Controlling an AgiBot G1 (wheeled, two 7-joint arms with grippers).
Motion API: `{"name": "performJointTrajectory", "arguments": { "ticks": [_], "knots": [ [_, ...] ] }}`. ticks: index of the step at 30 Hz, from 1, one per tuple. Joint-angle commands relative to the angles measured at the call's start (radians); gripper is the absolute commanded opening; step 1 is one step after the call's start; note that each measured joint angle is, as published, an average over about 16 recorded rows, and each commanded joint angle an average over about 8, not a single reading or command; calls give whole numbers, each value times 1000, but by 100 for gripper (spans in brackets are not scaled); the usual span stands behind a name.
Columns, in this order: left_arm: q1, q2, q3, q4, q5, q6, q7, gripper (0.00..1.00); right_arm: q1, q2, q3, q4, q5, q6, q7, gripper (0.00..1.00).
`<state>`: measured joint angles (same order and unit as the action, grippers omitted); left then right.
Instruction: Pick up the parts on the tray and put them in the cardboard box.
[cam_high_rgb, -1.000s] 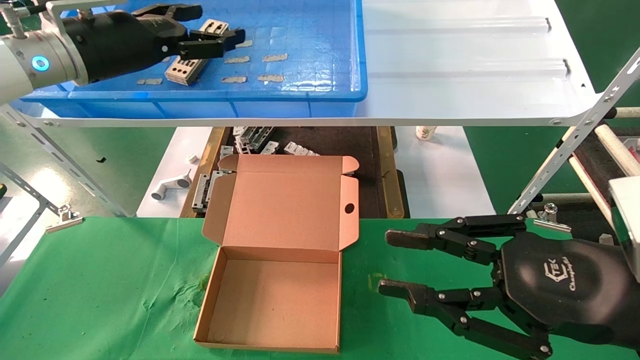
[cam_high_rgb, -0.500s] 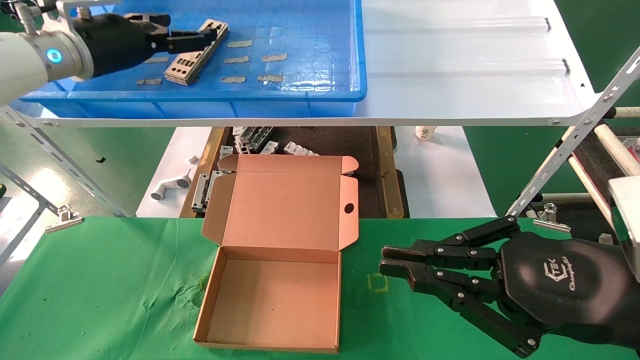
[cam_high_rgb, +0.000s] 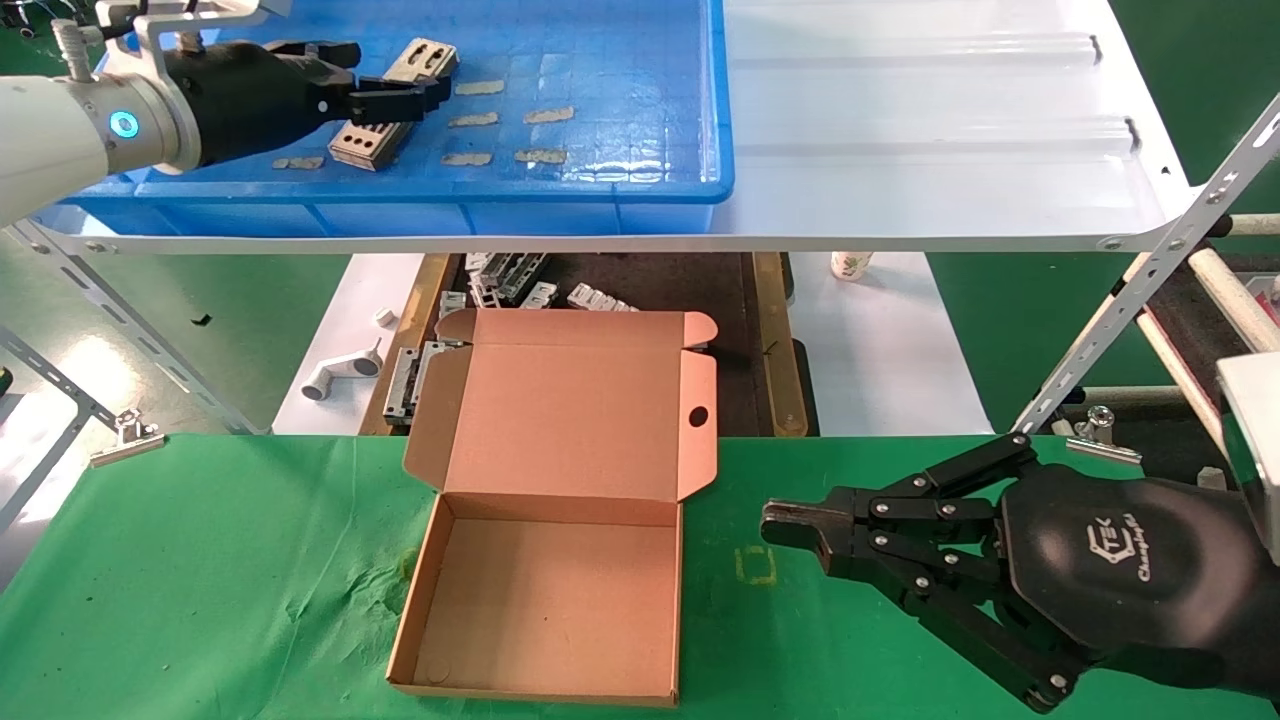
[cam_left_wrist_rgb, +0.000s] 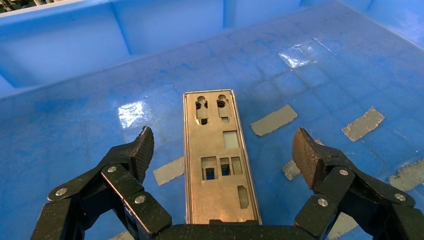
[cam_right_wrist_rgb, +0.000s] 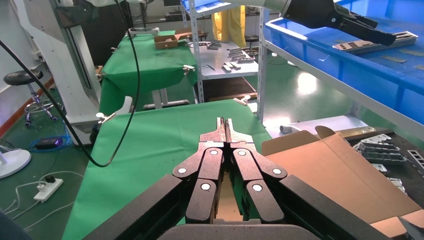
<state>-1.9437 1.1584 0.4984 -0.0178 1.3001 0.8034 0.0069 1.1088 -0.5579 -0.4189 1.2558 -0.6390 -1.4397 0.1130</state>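
Left wrist view | part (cam_left_wrist_rgb: 219, 160): silver, punched, flat | pincer (cam_left_wrist_rgb: 223, 152) seemingly clear

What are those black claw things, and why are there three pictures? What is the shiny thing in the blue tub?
The claws are a robot's two hands. Each one is a tool for grabbing. One picture comes from a camera on the robot's head, looking down. The other two come from small cameras on its wrists.

The left tool is up in the blue tray, open wide, one finger on each side of a flat silver metal part full of little holes. It is not squeezing it yet. Bits of tan tape lie there too.

Lower down, an open, empty cardboard box waits on the green cloth. The right tool rests beside the box, shut, holding nothing.
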Motion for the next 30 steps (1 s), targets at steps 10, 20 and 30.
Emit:
{"name": "performJointTrajectory", "arguments": {
  "ticks": [10, 20, 30],
  "knots": [
    [2, 11, 0, 17, 0, -25, 1, 0, 0, 0, 0, 0, 0, 0, 0, 0],
    [5, 19, 0, 19, 0, -41, 0, 0, 0, 0, 0, 0, 0, 0, 0, 0],
    [7, 22, 1, 17, 1, -50, 4, 0, 0, 0, 0, 0, 0, 0, 0, 0]
  ]
}}
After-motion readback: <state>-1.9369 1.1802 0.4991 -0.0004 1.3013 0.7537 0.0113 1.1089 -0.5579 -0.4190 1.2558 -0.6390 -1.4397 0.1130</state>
